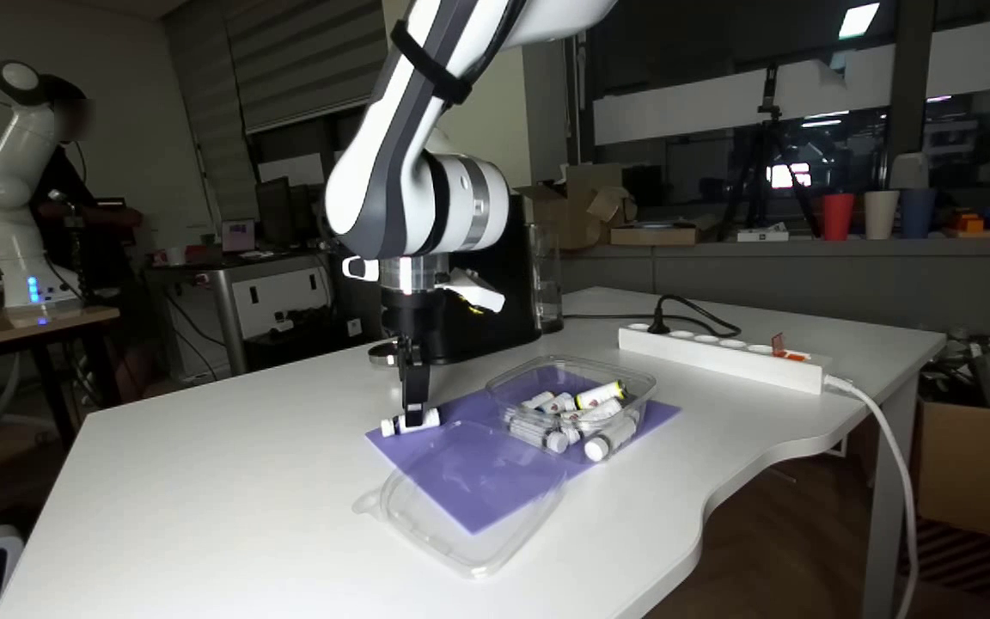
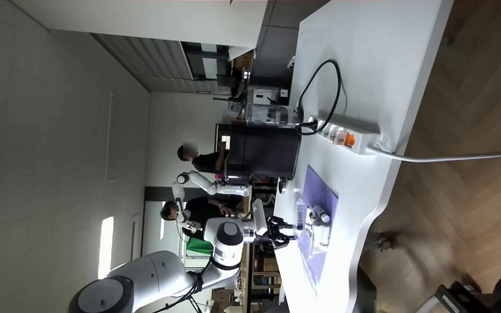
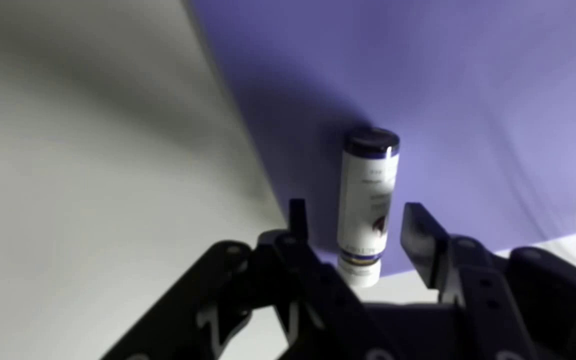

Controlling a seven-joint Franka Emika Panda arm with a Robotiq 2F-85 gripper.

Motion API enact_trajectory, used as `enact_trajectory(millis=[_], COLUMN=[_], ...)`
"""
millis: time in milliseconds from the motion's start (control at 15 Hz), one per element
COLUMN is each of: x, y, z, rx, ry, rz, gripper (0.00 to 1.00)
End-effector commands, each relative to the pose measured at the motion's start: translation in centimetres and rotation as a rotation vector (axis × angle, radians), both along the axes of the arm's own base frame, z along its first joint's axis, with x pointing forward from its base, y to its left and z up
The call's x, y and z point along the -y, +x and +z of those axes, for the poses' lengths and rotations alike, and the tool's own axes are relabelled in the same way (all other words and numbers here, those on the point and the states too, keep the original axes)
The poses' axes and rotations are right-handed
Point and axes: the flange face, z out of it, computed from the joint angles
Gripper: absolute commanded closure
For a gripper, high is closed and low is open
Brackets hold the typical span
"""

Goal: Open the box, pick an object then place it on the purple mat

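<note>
The purple mat (image 1: 482,494) lies flat on the white table and also shows in the wrist view (image 3: 468,75). The clear box (image 1: 648,389) stands uncovered on the mat with several small white bottles (image 1: 600,395) inside. Its clear lid (image 1: 409,518) lies apart, partly on the mat and partly on the table. One white bottle (image 3: 366,200) with a dark end and a white cap lies on its side at the mat's corner, its cap over the mat edge. My gripper (image 3: 353,217) is open above it, one finger on each side, with gaps showing between the fingers and the bottle.
A tall black appliance (image 2: 263,150) stands behind the mat, with a small round metal piece (image 1: 383,353) at its foot. A white power strip (image 1: 723,357) with a cable lies beyond the box. The table's curved edge (image 1: 705,507) runs near the mat.
</note>
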Motion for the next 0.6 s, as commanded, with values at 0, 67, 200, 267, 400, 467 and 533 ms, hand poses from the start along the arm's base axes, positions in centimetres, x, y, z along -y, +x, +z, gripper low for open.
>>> enact_trajectory(millis=[0,67,200,267,400,467,533], x=[0.1,0.3,0.8,1.1,0.8,1.0,1.1], y=[1.8,2.1,2.3,2.4,2.3,2.3,2.3], z=[3.4,4.5,6.2,7.0,5.7,6.3,6.6], rx=[0.038,0.039,0.021,-0.001,0.010,0.005,0.005], ry=[0.008,0.007,-0.011,-0.033,-0.013,-0.017,-0.019], rz=[-0.041,-0.052,-0.081,-0.112,-0.064,-0.072,-0.078], gripper=[0.17,0.11,0.01,0.00,0.01,0.00,0.00])
